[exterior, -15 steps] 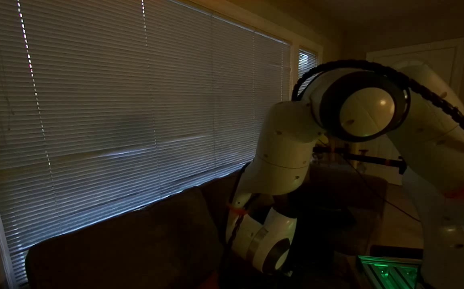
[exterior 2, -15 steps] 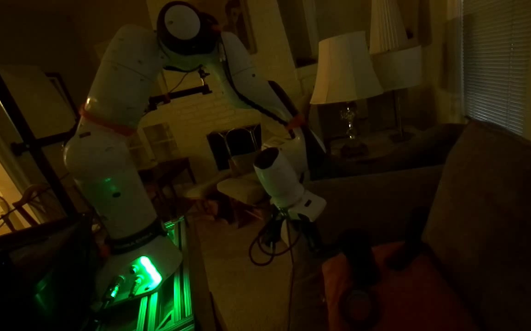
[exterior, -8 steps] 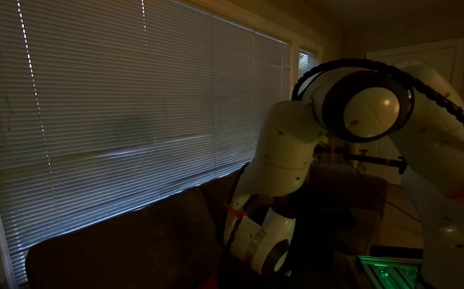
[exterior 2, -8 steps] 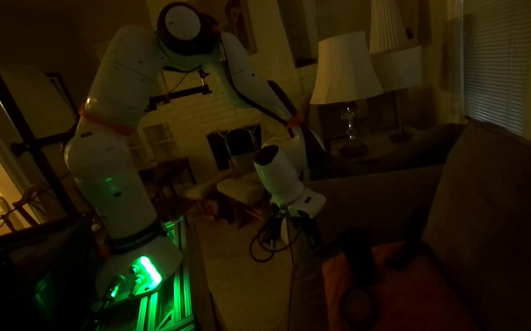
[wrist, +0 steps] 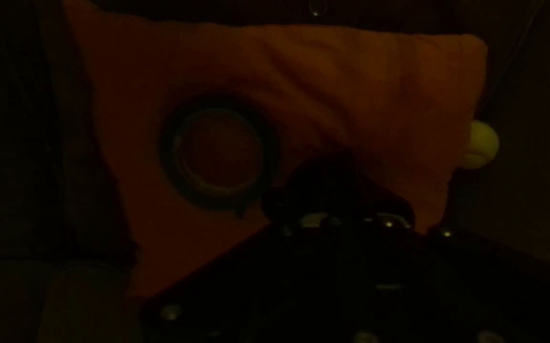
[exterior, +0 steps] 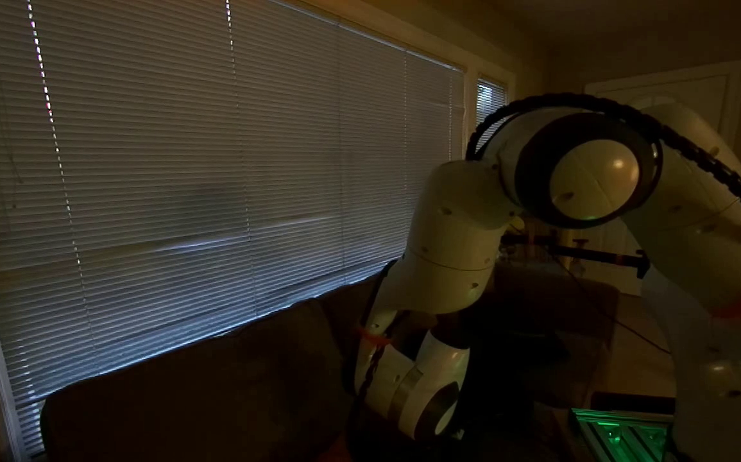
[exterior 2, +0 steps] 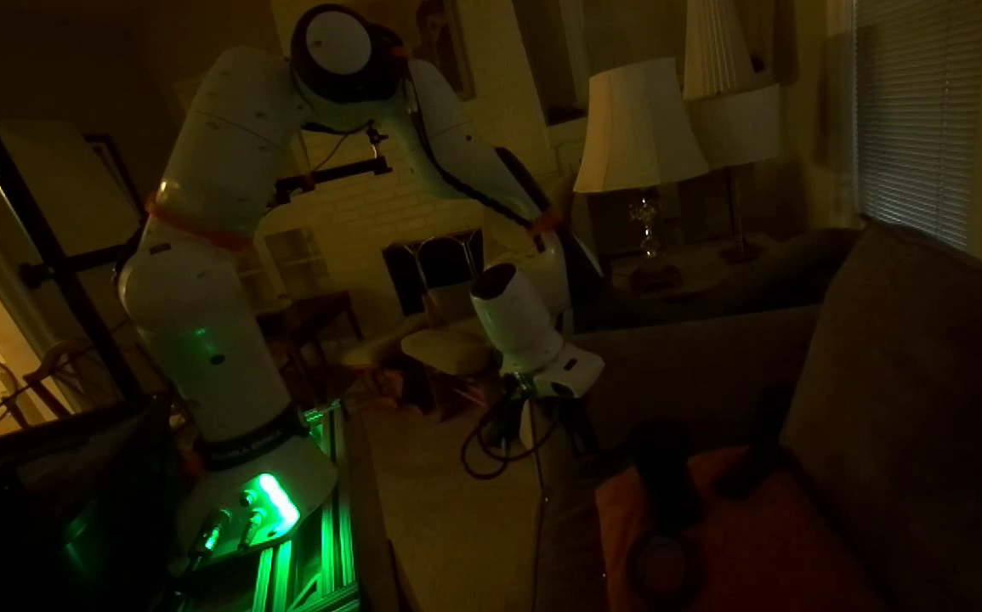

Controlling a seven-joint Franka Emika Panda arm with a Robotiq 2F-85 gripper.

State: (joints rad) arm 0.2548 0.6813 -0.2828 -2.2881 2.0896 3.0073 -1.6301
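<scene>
Dim living rm. White arm reaches over a brown sofa; lowered blinds run along behind it. Also in an ext. view: pale lamp, chair in bkgd, green-lit mount frame. Black cable loop hangs off the wrist, in the space beside the sofa. Orange cushion on the seat; yellowish ball at its edge, R side of wrist view.

V. dark, lots hard to make out. Pincer is mostly a black mass in wrist view & blocks the lower part of the cushion. Ball part-covered by cushion. Small shiny round thing cut off at top, can't ID. In an ext. view only an orange corner of cushion shows at bottom edge.

Dark ring, looks like a tape roll, lies flat on cushion, up-L of pincer tips in wrist view, just beside; can't tell if touching. Pincer fingers together; too dark to see if anything thin's btwn.
</scene>
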